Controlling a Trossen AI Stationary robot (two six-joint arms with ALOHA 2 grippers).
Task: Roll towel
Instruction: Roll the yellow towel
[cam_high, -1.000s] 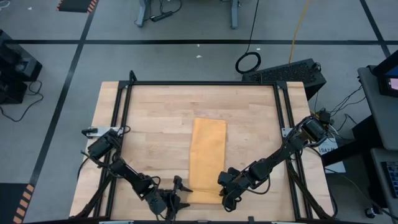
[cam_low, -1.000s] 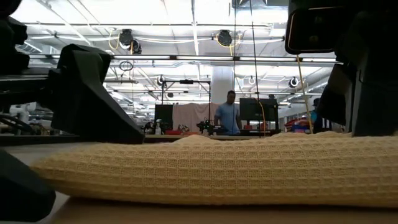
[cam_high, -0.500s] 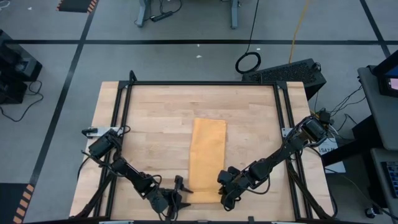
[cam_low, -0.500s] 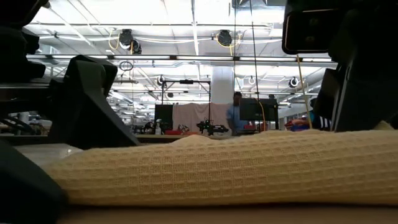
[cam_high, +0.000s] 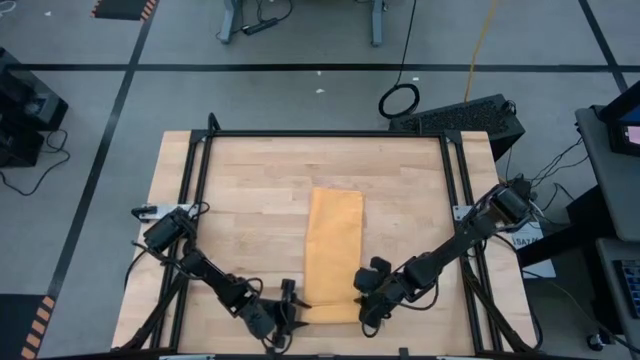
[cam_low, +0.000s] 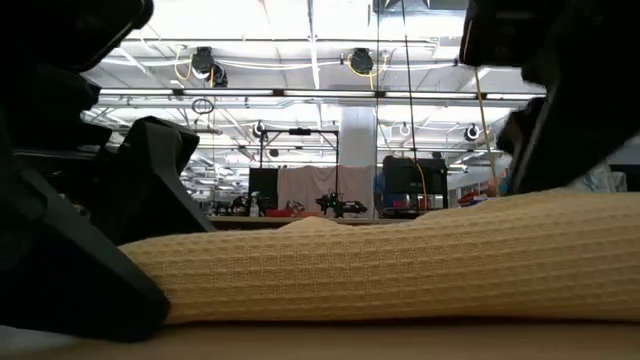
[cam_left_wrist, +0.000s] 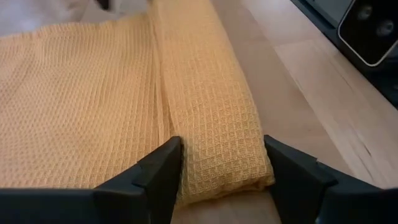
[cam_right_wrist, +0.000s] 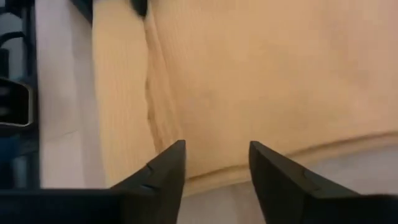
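Your mustard waffle-weave towel (cam_high: 334, 252) lies as a long strip on the pale wooden table (cam_high: 250, 190), its near end rolled into a soft tube. Left gripper (cam_left_wrist: 221, 168) straddles that roll's end, fingers apart; right gripper (cam_right_wrist: 216, 165) stands open, holding nothing.

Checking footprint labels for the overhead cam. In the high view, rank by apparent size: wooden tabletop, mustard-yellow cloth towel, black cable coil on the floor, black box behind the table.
1. Light wooden tabletop, largest by far.
2. Mustard-yellow cloth towel, a long folded strip.
3. Black box beyond the table's far right corner.
4. Black cable coil, smallest.

The box and coil sit lower, on the floor, so they look slightly smaller than they are.
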